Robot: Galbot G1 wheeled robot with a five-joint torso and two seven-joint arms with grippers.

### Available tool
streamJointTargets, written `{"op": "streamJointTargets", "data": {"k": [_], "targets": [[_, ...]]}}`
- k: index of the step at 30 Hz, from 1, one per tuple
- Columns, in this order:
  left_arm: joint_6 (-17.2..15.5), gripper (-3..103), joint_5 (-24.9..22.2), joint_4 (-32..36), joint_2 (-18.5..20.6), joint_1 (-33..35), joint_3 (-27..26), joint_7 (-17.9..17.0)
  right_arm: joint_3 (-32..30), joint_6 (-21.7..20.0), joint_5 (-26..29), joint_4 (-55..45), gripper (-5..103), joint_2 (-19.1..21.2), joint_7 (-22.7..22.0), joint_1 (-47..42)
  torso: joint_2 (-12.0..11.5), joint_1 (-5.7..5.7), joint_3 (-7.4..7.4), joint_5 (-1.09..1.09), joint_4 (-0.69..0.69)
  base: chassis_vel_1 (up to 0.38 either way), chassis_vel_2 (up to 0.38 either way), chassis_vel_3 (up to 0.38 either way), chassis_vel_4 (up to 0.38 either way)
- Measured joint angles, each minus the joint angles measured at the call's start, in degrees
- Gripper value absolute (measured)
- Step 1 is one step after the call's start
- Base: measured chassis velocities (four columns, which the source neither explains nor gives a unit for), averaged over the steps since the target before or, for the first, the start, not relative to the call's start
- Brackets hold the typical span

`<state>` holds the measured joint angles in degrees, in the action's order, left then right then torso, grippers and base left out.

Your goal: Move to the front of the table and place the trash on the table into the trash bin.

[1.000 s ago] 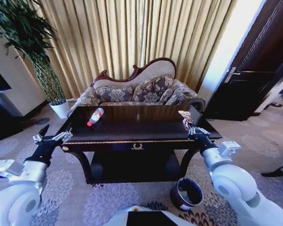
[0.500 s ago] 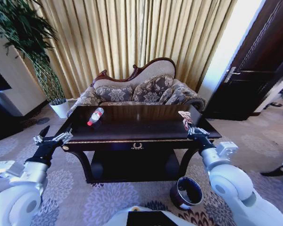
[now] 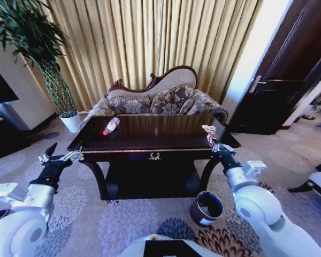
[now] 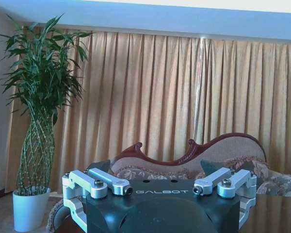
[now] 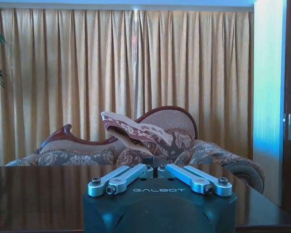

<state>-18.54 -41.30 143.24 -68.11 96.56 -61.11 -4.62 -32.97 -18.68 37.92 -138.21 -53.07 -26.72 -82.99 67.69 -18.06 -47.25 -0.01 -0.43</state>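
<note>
The right pincer (image 3: 220,150) is held at the right front corner of the surface (image 3: 150,140), and its fingers appear closed on the lower edge of the crumpled pink-white wrapper (image 3: 209,134). In the right wrist view the two silver fingers (image 5: 121,178) are seen nearly met at their tips, with the wrapper (image 5: 131,131) standing up just beyond them; whether the paper is truly pinched or only touched cannot be settled from this angle. The left pincer (image 3: 58,158) is held wide open and empty off the left front corner, its fingers (image 4: 109,183) spread well apart.

The clear bottle with the red label (image 3: 111,126) lies on its side toward the far left of the surface. The trash bin (image 3: 206,208) stands on the carpet below the right front corner, just inboard of the right forearm.

For the step in hand, the grip on the wrapper is best confirmed before anything is raised, since thin paper slips easily. The wrapper should be lifted clear of the gold-trimmed edge, then carried back and down over the bin's open mouth, and released low inside the rim so that it is not blown or bounced out. The bottle is better left to the left pincer.
</note>
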Motion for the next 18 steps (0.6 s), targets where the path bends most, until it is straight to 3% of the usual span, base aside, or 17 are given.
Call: {"op": "streamJointTargets", "data": {"k": [12,18], "targets": [[0.2,100,0.0,0.0,0.0,0.0,-0.1,0.0,0.3,2.9,0.1,5.7,0,-0.5,1.7,0.6,0.0,-0.05,-0.03,0.01,0.01,0.006,-0.002,-0.004,0.003],[0.2,100,0.0,0.0,-0.3,-0.2,-0.1,0.0,-0.3,4.7,-2.9,16.1,0,-0.9,4.0,-1.4,0.0,-0.02,-0.01,0.01,0.0,0.0,0.0,0.0,0.0]]}}
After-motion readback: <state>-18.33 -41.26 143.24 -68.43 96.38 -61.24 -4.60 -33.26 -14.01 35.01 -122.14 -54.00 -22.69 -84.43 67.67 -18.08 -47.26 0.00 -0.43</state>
